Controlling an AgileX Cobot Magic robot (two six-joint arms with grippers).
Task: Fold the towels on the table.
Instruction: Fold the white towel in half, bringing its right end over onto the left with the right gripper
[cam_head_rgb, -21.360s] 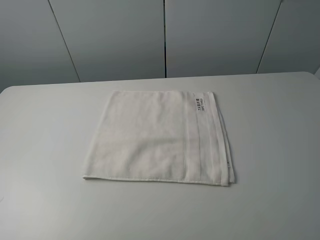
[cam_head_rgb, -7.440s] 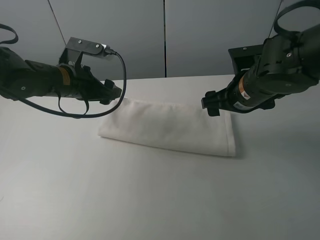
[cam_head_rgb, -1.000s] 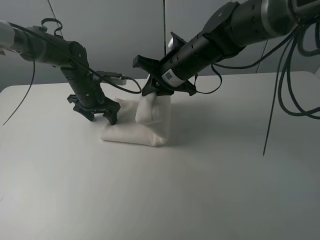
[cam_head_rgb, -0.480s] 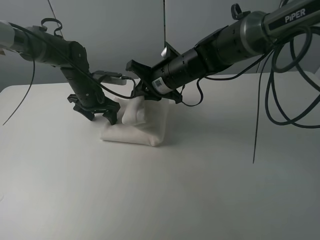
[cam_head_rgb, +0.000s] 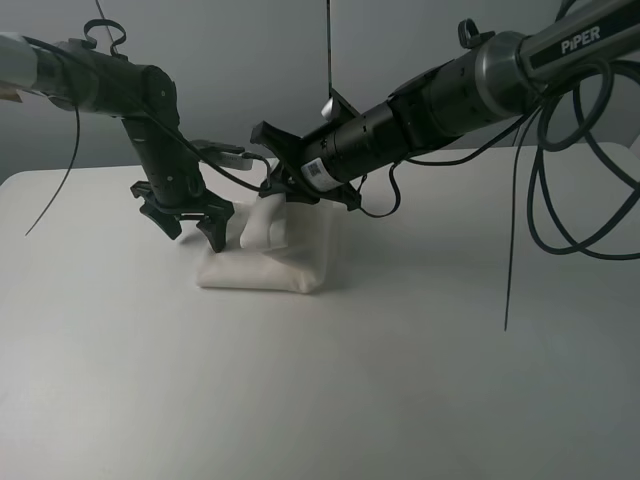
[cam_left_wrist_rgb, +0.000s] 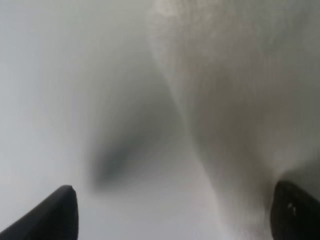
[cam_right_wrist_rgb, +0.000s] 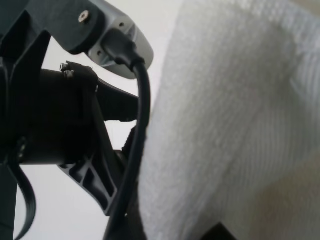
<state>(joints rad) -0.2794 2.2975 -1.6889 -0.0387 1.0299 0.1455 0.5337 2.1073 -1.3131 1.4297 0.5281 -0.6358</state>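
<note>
The off-white towel lies folded into a small thick pad on the white table. My right gripper reaches across from the right and is shut on a flap of the towel, holding it up above the pad. The right wrist view shows that flap close up, with the left arm's black gripper behind it. My left gripper is open, pointing down just above the towel's left end. In the left wrist view its fingertips are wide apart, with the towel edge between them.
A grey panelled wall runs behind the table. Black cables hang from the right arm over the table's right side. The left arm's cable droops at the far left.
My right gripper has carried the lifted towel flap further left over the pad. My left gripper has moved far across and down to the towel's left end, still open.
</note>
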